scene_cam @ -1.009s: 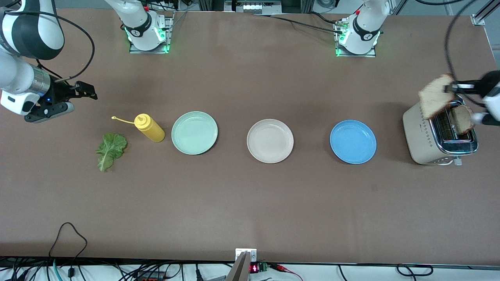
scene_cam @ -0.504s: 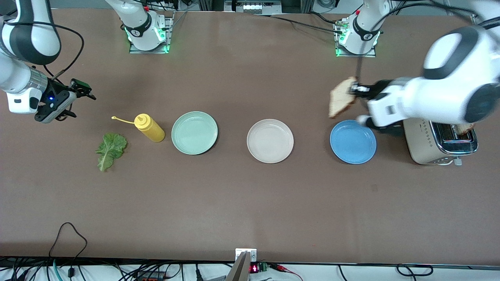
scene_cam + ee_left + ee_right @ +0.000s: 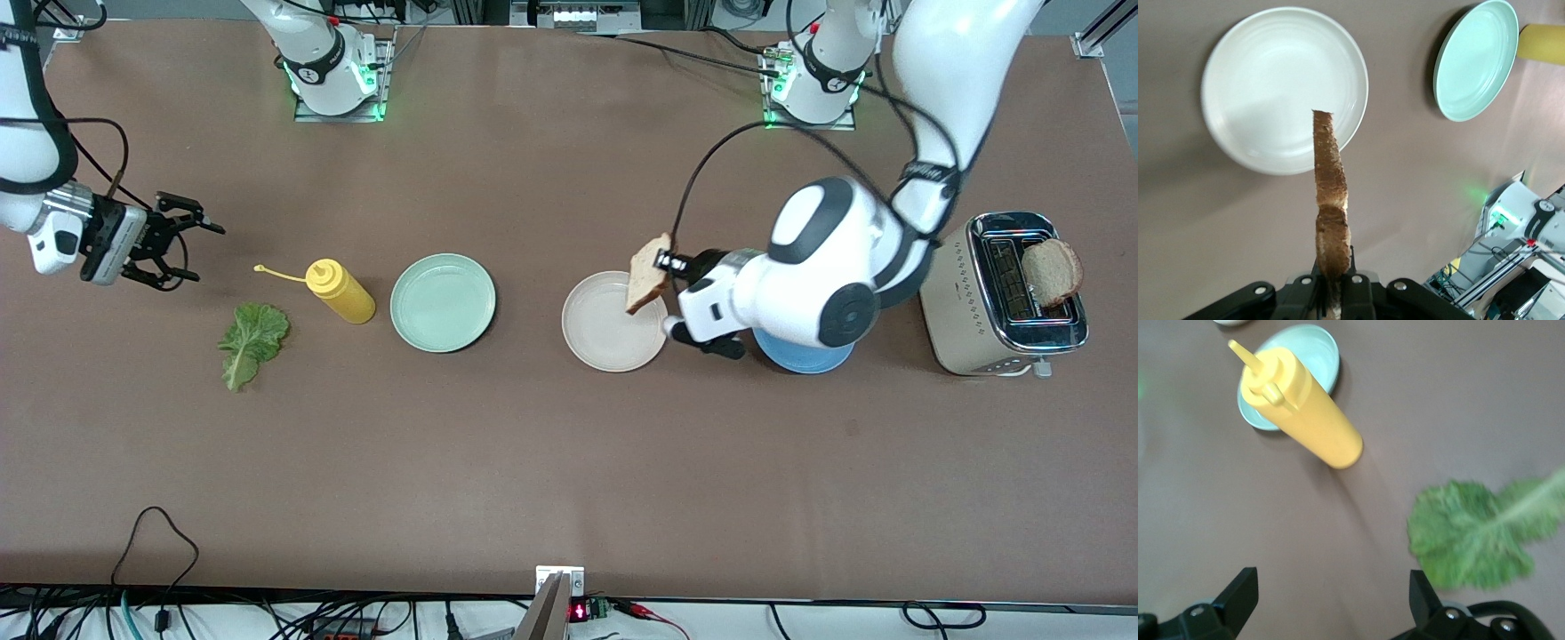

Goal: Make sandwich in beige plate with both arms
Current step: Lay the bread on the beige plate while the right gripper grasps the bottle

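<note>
Left pincer (image 3: 665, 263) is clamped on a toast slice (image 3: 648, 273), edge-down over the beige plate (image 3: 605, 342), probably so it drops flat (wrist cam shows it's over the rim, not center). Right pincer (image 3: 182, 240) hangs wide open near the lettuce (image 3: 252, 341), empty, likely next

Brown tabletop (image 3: 533, 462), cables (image 3: 160, 533) (front edge)

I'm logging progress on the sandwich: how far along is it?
Done: nothing lies on the beige plate yet. In hand: the left gripper, shut on a toast slice, holds it over that plate. Left: the second slice in the toaster and the lettuce leaf, near the open right gripper.
</note>
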